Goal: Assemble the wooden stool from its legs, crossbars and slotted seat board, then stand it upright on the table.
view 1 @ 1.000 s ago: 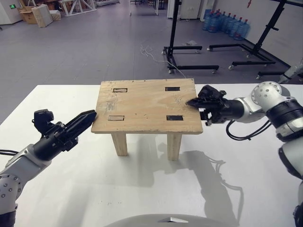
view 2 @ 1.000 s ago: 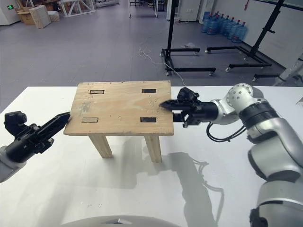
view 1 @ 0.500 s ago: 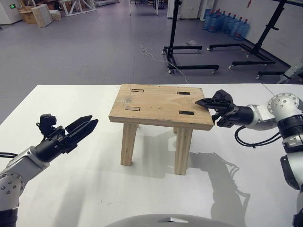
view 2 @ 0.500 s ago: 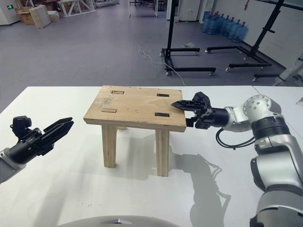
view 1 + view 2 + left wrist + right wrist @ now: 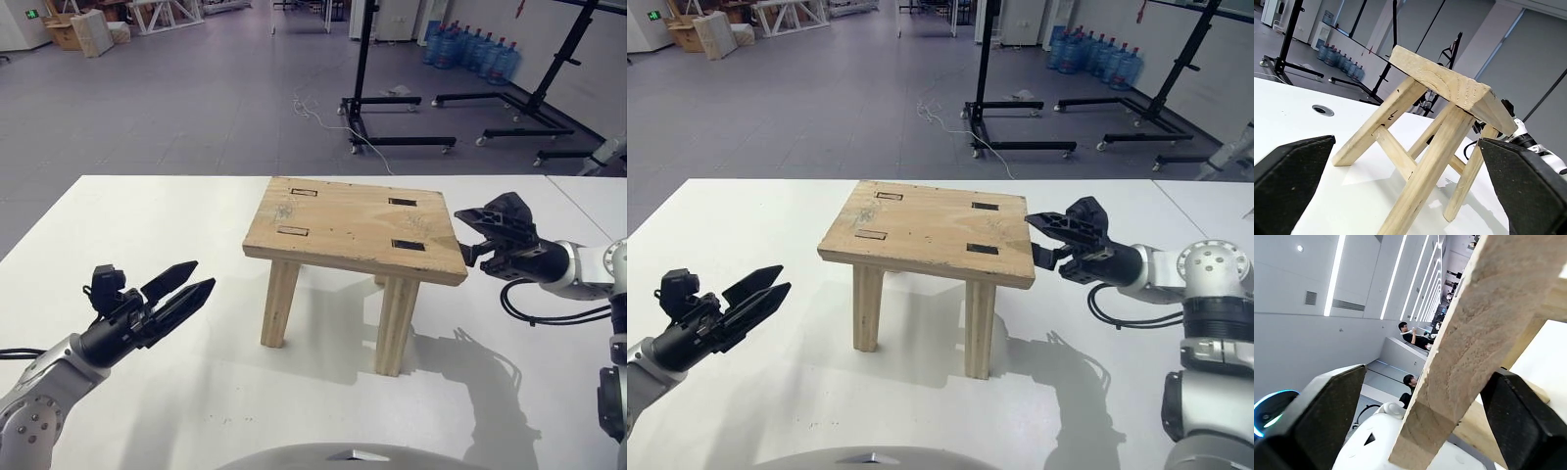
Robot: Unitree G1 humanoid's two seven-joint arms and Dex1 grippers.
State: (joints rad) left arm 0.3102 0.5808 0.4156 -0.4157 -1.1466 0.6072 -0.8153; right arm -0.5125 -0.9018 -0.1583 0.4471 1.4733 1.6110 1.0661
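**A:** Where is the stool sitting at this moment?

**B:** The pale wooden four-legged stool [image 5: 355,228] is standing upright near the middle of the white worktop [image 5: 118,215]. Its flat slotted seat board [image 5: 921,220] is facing up and its square legs [image 5: 278,304] are resting on the surface. In the left wrist view a thin wooden crossbar [image 5: 1396,152] is bridging two of the legs.

**A:** And the hands?

**B:** The black two-fingered right hand [image 5: 463,237] is straddling the board's right edge, spread wide. In the right wrist view its fingers [image 5: 1327,421] are lying on either side of the board with gaps showing, so it is gripping nothing. The left hand [image 5: 201,276] is hanging above the worktop, well apart from the stool, fully spread and empty.

**A:** So what is this step asking for?

**B:** I am judging the assembly complete and the standing-up all but done, with only a clean letting-go remaining. The right hand should be backing straight out to the right, along the plane of the board. That way neither finger is dragging the edge and tipping or sliding the stool.

**A:** Anything worth watching?

**B:** Whether every foot is sitting flat, since I cannot tell about the far legs from here. The left hand is doing well by idling clear.
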